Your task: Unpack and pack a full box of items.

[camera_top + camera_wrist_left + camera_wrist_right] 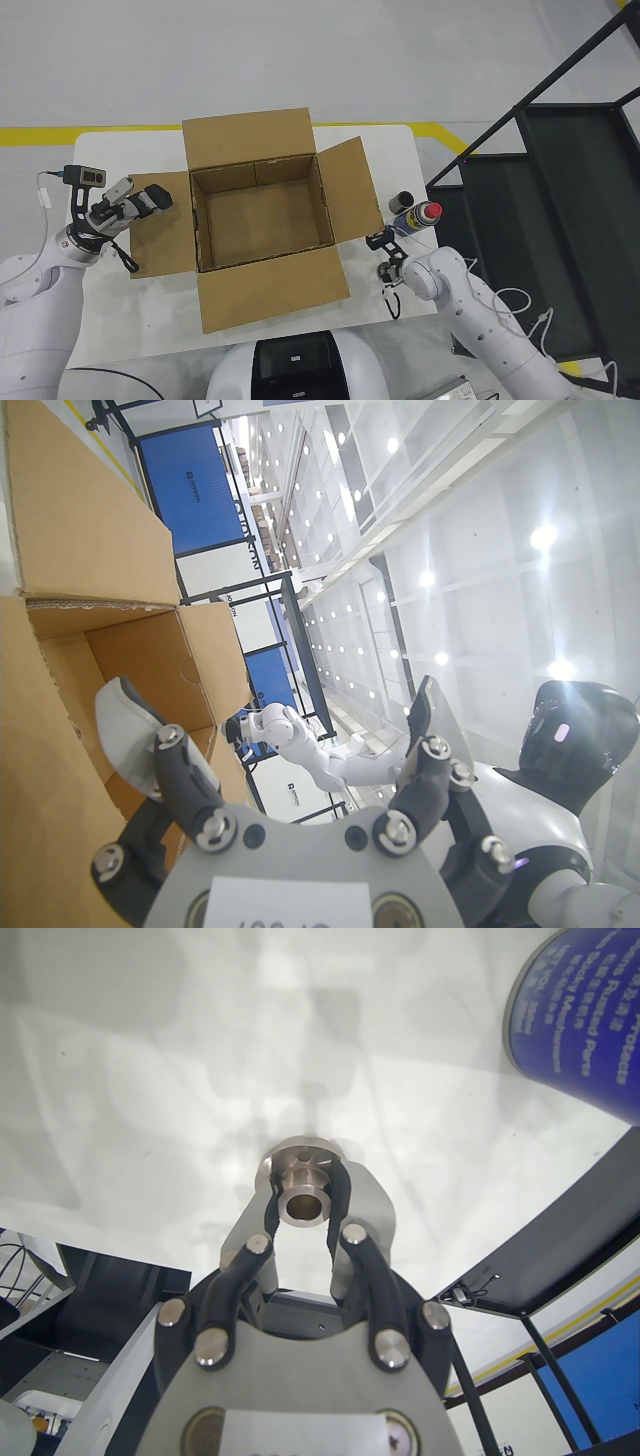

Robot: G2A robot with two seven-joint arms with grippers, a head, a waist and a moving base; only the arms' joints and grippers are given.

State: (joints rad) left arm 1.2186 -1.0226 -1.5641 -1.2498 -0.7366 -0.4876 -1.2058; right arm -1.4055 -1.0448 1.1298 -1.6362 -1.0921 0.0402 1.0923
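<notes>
At the near right of the worktop [130,312], the right gripper [385,243] [302,1188] sits low over the white surface, just off the box's right flap. Its fingers [367,1208] are clamped on a small flanged metal bush [302,1202], gripping its narrow neck from both sides. The bore faces back toward the wrist.

Just beyond it to the right stands a blue spray can [420,215] [575,1028] with a red cap. A short dark cylinder [401,201] is beside the can on its far left.

The cardboard box [255,172] [90,530] stands in the middle of the worktop, open, its four flaps folded outward.

Over on the left, the left gripper [158,200] [272,700] hangs above the far part of the left flap, pointing toward the box. Its fingers [125,710] are wide apart and hold nothing.
</notes>
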